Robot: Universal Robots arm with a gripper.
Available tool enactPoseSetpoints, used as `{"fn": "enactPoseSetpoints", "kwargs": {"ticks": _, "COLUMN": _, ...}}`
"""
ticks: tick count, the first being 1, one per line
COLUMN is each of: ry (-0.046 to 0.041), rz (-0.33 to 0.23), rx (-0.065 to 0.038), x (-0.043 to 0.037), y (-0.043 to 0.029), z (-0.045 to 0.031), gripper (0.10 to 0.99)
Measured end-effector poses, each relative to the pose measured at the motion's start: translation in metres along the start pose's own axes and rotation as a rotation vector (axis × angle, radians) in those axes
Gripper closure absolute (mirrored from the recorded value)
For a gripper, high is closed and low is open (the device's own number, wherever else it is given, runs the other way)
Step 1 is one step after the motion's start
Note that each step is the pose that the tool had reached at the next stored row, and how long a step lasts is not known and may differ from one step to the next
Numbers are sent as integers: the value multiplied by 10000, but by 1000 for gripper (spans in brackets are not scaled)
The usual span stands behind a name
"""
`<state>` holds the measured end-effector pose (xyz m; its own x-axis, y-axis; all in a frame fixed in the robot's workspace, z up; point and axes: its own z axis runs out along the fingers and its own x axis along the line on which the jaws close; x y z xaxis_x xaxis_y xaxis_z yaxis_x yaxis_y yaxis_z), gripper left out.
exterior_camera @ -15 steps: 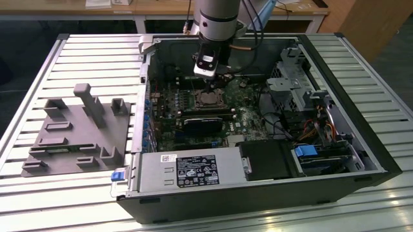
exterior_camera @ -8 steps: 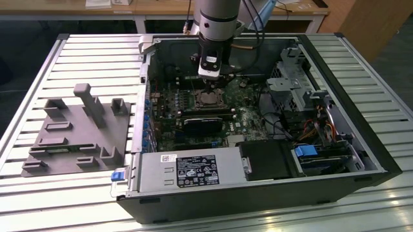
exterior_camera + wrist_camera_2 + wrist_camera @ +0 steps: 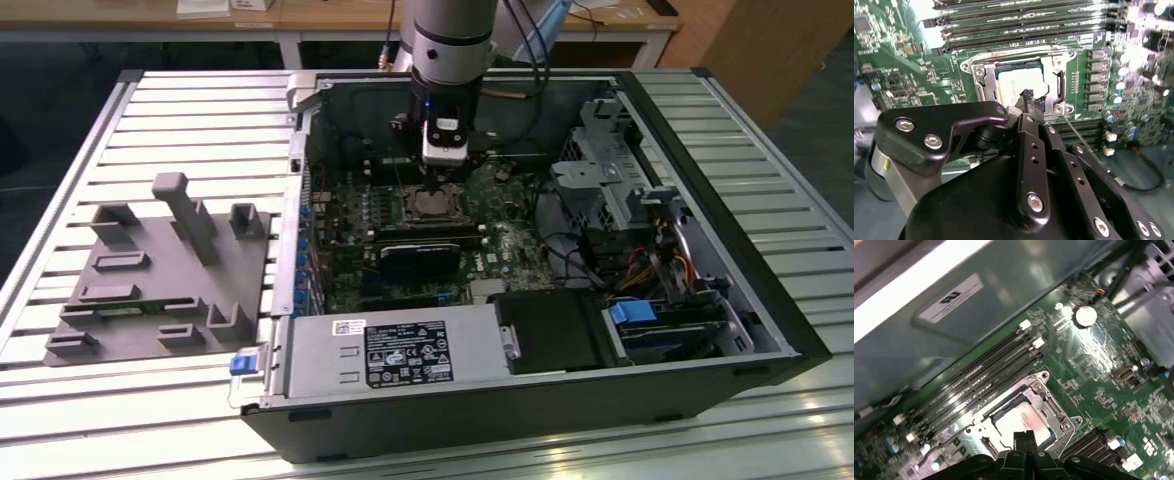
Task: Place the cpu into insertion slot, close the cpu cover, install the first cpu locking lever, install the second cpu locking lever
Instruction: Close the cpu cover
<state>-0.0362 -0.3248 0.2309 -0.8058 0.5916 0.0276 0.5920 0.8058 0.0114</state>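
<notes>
We see the cpu (image 3: pixel 1016 82) lying in the insertion slot (image 3: pixel 977 75). Our end effector (image 3: pixel 1032 102), pressed together, hangs just above it.

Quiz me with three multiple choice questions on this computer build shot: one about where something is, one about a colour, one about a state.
1. Where is the cpu?
A. On the grey fixture
B. In the insertion slot
C. On the power supply

2. What colour is the motherboard around the insertion slot?
A. Blue
B. Red
C. Green

3. How does the cpu cover sit?
A. Flat over the cpu
B. Standing upright
C. Removed altogether

Answers: B, both wrist views show the cpu seated in the insertion slot. C, the board around it is plainly green. A, the silvery frame lies flat around the cpu's top.
</notes>
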Motion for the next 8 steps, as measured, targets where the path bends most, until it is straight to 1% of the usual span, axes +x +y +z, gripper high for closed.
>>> {"fn": "enactPoseSetpoints", "kwargs": {"ticks": 8, "ry": 15, "rz": -1462, "rx": 42, "x": 0, "y": 0, "z": 2, "gripper": 980}}
